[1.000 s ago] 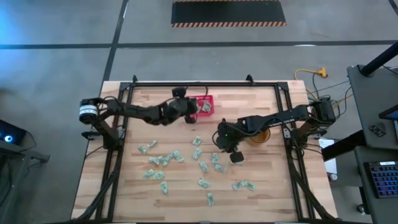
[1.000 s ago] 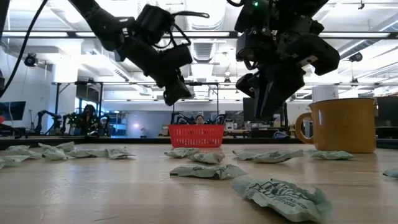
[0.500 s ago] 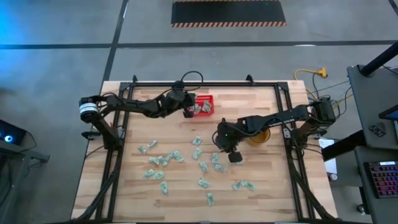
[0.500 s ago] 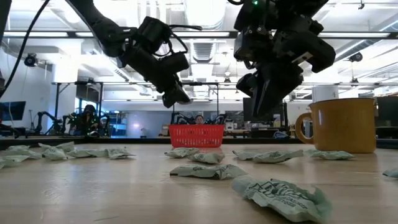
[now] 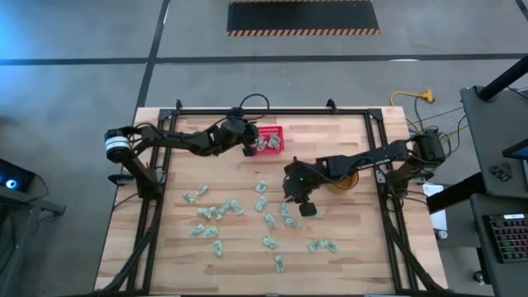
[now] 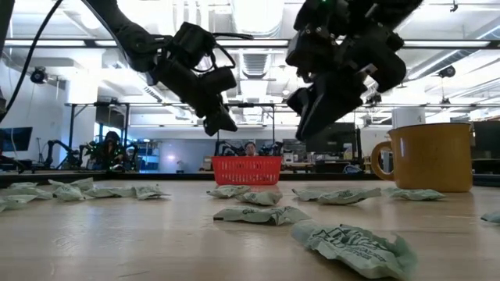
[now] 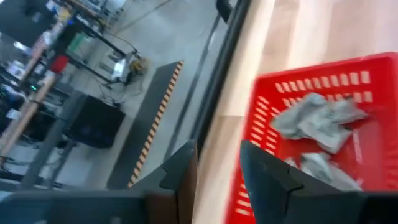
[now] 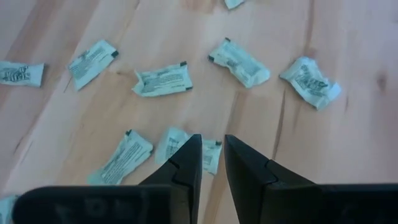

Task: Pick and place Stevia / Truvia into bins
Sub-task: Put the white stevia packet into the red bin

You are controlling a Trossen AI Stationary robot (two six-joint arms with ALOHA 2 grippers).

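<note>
Over the red basket (image 5: 271, 140), left gripper (image 7: 217, 171) parted and empty, its sachet let go, sachets (image 7: 317, 121) lying in the basket. Above scattered Stevia sachets (image 8: 161, 81), right gripper (image 8: 212, 163) narrowly parted, empty, lined up to pinch one.

Sachets (image 5: 216, 212) litter mid-table; mug (image 5: 343, 179) blocks the right side.

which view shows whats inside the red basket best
The left wrist view: it looks into the red basket onto crumpled sachets. The high view shows it small; the low view shows only its latticed side; the right wrist view misses it.
</note>
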